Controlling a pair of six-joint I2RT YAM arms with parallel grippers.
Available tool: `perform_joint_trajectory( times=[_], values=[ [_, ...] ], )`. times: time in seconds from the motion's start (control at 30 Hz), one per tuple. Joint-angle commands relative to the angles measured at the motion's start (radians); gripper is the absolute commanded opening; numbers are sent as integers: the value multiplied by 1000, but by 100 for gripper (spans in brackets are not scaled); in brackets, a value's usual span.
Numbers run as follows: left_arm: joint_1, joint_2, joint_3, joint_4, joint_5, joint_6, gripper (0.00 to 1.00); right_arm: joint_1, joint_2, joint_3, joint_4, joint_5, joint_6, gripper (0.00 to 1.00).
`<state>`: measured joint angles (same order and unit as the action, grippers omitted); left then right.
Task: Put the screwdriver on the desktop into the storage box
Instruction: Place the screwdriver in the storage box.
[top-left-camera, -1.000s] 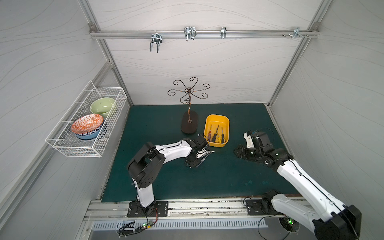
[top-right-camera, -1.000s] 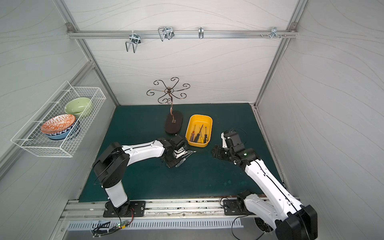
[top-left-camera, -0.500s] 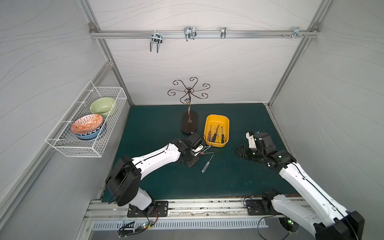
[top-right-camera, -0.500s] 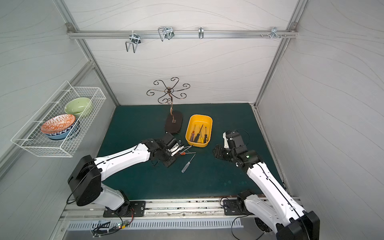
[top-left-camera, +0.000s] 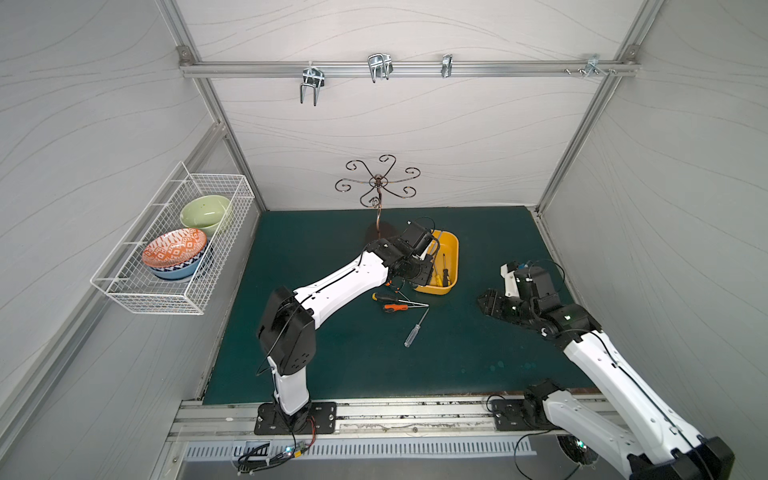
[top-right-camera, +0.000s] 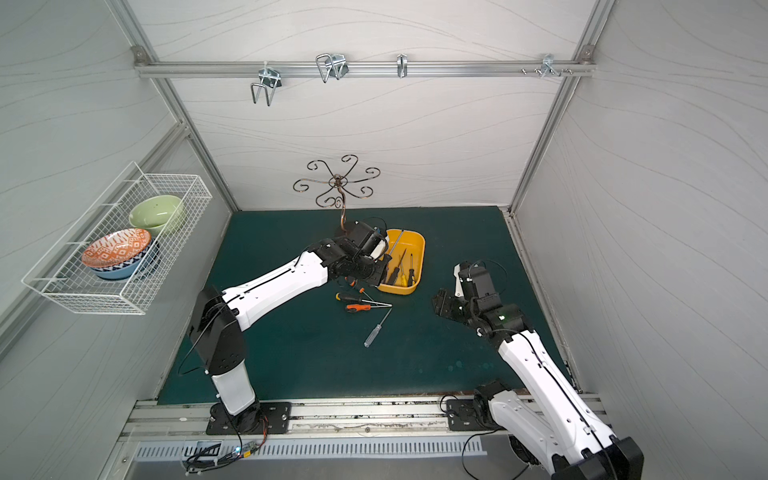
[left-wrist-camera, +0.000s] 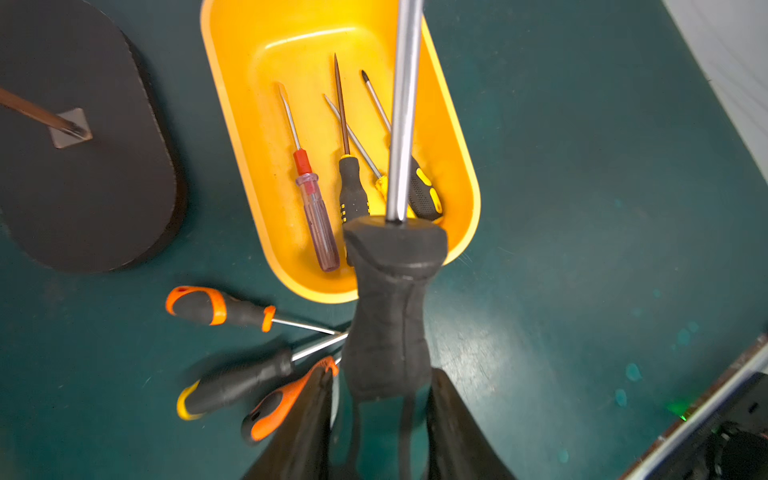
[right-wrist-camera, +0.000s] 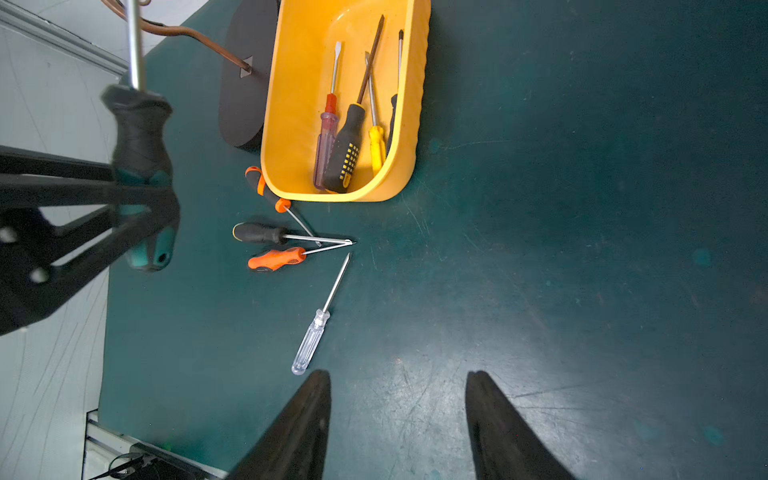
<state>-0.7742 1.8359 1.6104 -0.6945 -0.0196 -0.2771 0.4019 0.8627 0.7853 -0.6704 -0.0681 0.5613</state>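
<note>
Left gripper: clamped on the dark handle of the big screwdriver, which I held in the air with its steel shaft reaching over the yellow box.

Box contents, four lying inside: red-handled screwdriver, black-and-yellow screwdriver, small yellow screwdriver, second black-and-yellow screwdriver.

On the desktop, at the box's 7 o'clock in both top views, four lay loose: orange-and-black screwdriver, black screwdriver, orange screwdriver, clear-handled screwdriver.

Right gripper: hung at the box's 4 o'clock, jaws apart, empty.

Wire basket, on the wall at 9 o'clock, held a green bowl and a patterned bowl.
</note>
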Motion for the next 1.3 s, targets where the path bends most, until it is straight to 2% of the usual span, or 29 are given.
perform_joint_trajectory(
  times=[0.0,0.27,0.4,0.6,0.87,0.93,1.17,1.27],
  values=[
    [4,37,72,-17,3,-7,0,-15,-17,12,-28,9,1,55],
    [31,273,407,-245,-37,-97,0,-19,-4,0,-10,-2,9,55],
    [51,383,532,-279,-45,-160,0,-21,-5,0,-14,3,8,55],
    [64,483,621,-265,-67,-220,0,-25,-3,2,-15,1,7,55],
    [66,565,651,-231,-24,-249,0,-27,3,1,-15,0,7,55],
    [66,577,649,-219,-11,-252,6,-27,7,0,-15,-1,6,55],
    [66,587,652,-184,-8,-250,42,-27,8,11,-27,-3,0,55],
    [66,570,646,-175,-8,-247,50,-27,6,18,-39,-2,-6,56]
  ],
)
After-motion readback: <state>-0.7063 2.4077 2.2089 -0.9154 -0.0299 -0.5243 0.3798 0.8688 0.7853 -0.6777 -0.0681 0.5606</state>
